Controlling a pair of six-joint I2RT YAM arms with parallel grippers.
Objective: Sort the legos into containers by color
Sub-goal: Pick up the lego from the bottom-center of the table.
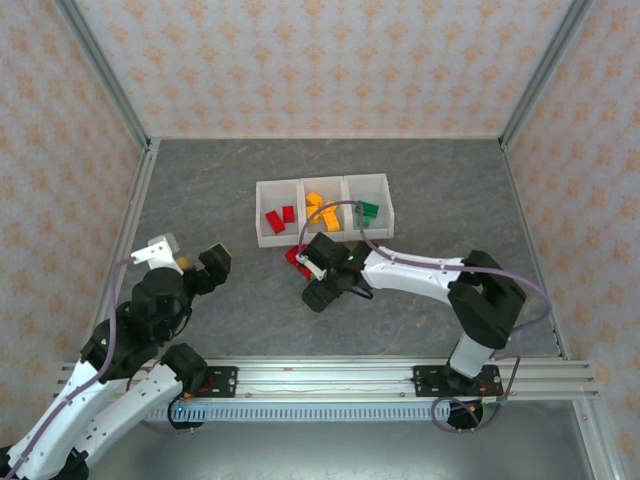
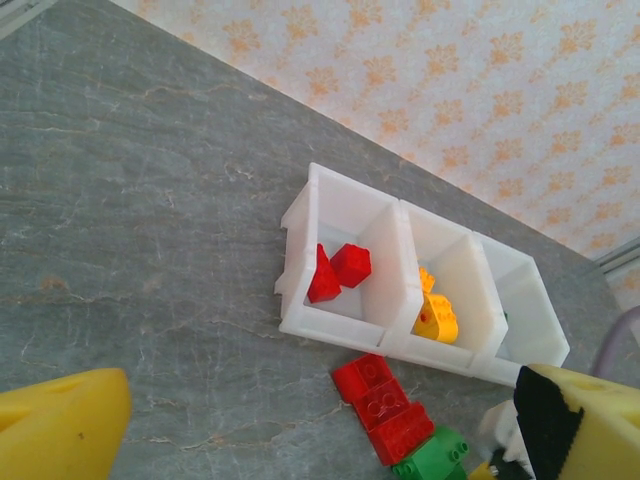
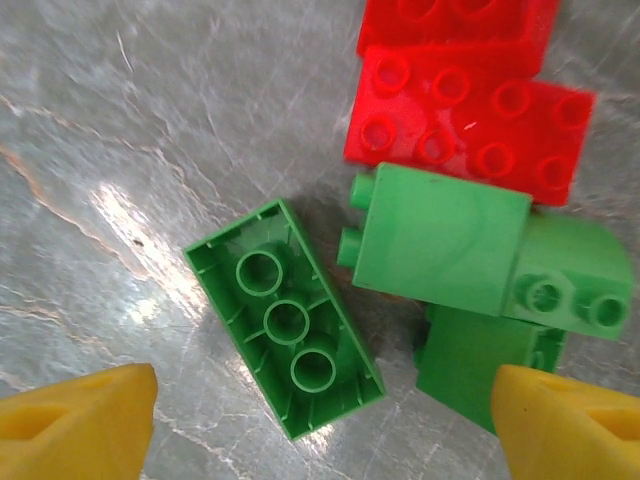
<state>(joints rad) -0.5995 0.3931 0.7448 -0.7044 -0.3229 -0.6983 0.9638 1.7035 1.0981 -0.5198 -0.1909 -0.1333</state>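
Observation:
The containers (image 1: 300, 241) form a white three-bin tray at mid-table. Its left bin holds red legos (image 1: 279, 217), the middle orange ones (image 1: 320, 210), the right green ones (image 1: 368, 211). Loose legos lie just in front of the tray: red bricks (image 3: 470, 130), green bricks (image 3: 445, 240) and an upside-down green brick (image 3: 285, 318). My right gripper (image 3: 320, 425) hovers open over this pile, its yellow fingertips either side of the upside-down brick and touching nothing. My left gripper (image 1: 187, 258) stands open and empty to the left, facing the tray (image 2: 340, 330) and the loose red bricks (image 2: 385, 405).
Patterned walls with metal posts (image 1: 135, 190) enclose the grey stone-look table on three sides. The arm bases sit on a rail (image 1: 330, 380) at the near edge. The right arm (image 1: 430, 275) stretches leftward across the table in front of the tray.

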